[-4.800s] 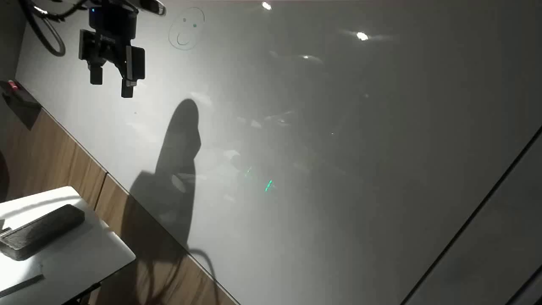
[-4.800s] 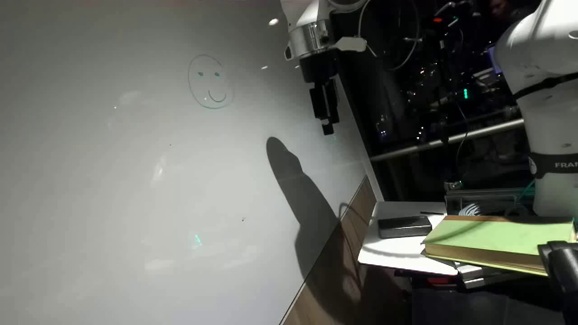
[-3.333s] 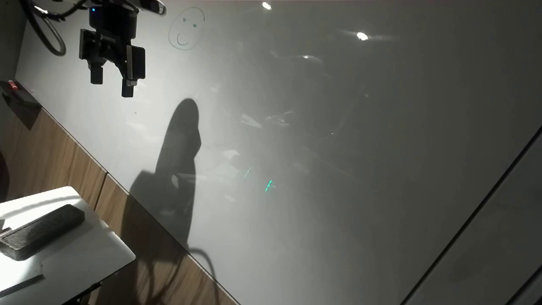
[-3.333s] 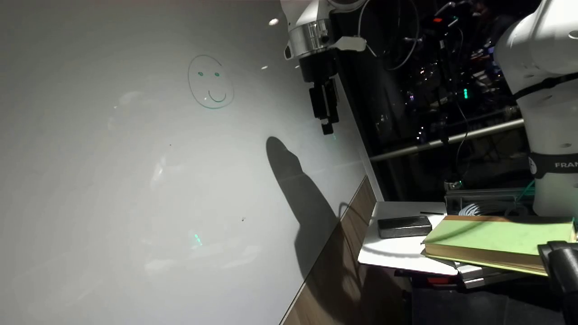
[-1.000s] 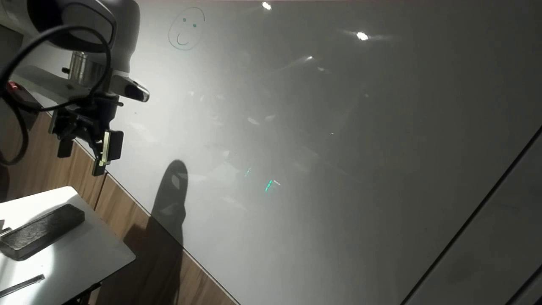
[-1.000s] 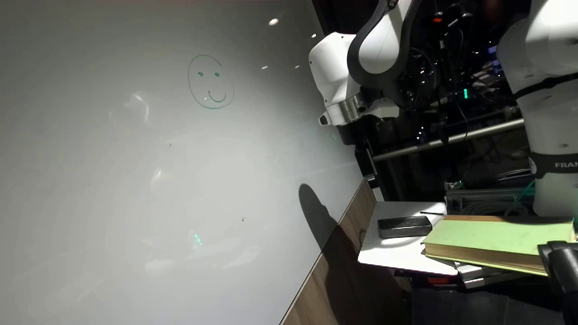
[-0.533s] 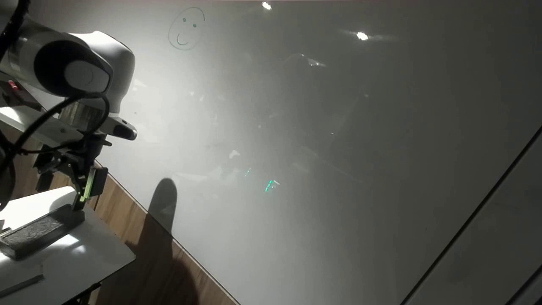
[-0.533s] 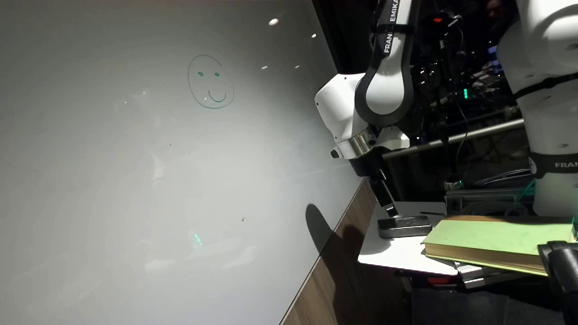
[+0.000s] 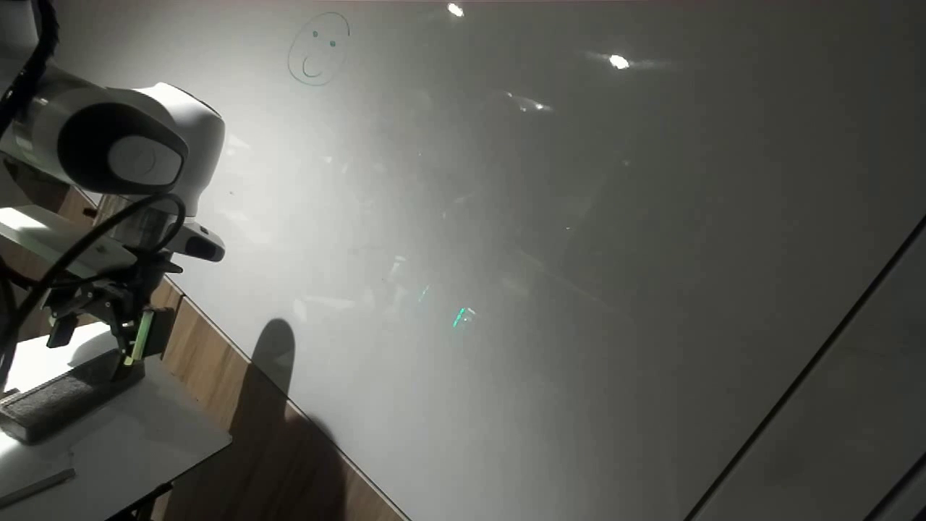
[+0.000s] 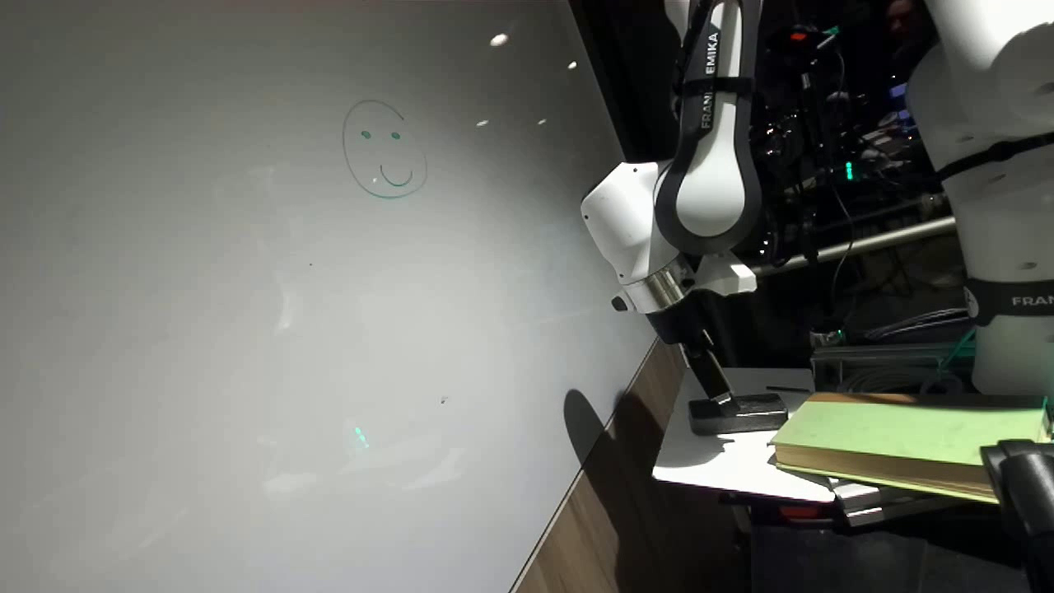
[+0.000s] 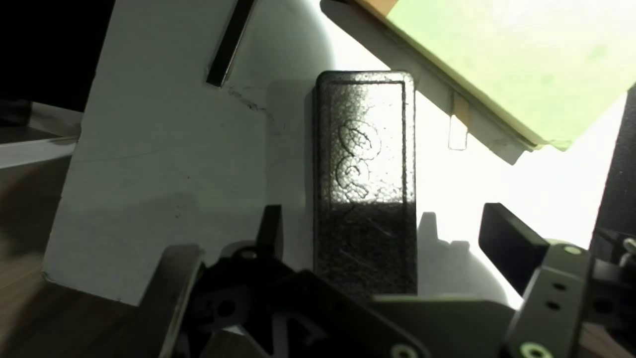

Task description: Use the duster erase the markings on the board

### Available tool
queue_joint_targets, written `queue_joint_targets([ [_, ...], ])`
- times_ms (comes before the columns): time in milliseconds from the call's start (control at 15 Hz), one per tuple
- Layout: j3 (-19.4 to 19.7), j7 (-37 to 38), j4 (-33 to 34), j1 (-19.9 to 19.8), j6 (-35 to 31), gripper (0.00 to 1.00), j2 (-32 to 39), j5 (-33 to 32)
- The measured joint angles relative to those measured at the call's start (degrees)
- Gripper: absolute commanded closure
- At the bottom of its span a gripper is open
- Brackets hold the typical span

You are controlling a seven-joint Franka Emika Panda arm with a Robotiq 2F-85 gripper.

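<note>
"Duster (image 11: 365, 181) first: where do we have it?"

"Lying flat on the bench (image 11: 198, 144), mid-frame in the wrist view. In an exterior view we find it at the lower right of the frame, near the green book (image 10: 906, 432); the wrist view shows us a gap between the two."

"And our end effector (image 11: 382, 219)?"

"Spread wide, with nothing in its hold. In the wrist view its fingers stand either side of the lower part of the duster, and we see bench along both edges, more of it on the right. Whether the tips are low enough to grip, we can't tell."

"So how much of the job is done?"

"Only the reach, and we'd call that nearly complete. No wiping shows: the smiley face (image 10: 384, 150) is on the board (image 10: 165, 346), towards the top and left of centre in both exterior views. We can make out its outline, eyes and smile, the outline faint in places."

"What's left to us, then?"

"Nearly everything, as we judge it. We need to close on the duster, lift it, carry it up to the board and rub until the face is gone. We can't tell which side of it wipes, so it may need turning on the way."
</note>
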State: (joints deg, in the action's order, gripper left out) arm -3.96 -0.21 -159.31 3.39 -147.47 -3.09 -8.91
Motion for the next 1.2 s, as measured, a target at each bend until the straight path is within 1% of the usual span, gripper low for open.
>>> queue_joint_targets([
  [400, 0.5, 0.1, 0.0, -0.4, -3.3, 0.00, 2.2, -2.8],
  [467, 0.5, 0.2, 0.0, -0.5, -3.4, 0.25, 2.5, -3.2],
  [533, 0.6, 0.2, 0.0, -0.5, -3.6, 0.25, 2.7, -3.4],
  [733, 0.6, 0.2, 0.1, -0.5, -3.7, 0.47, 2.9, -3.5],
  [933, 0.6, 0.2, 0.1, -0.5, -3.7, 0.70, 2.9, -3.5],
  [1000, 0.6, 0.2, 0.2, -0.5, -3.7, 0.73, 2.9, -3.5],
  [1200, 0.7, 0.2, 0.3, -0.5, -3.7, 0.73, 2.9, -3.5],
])
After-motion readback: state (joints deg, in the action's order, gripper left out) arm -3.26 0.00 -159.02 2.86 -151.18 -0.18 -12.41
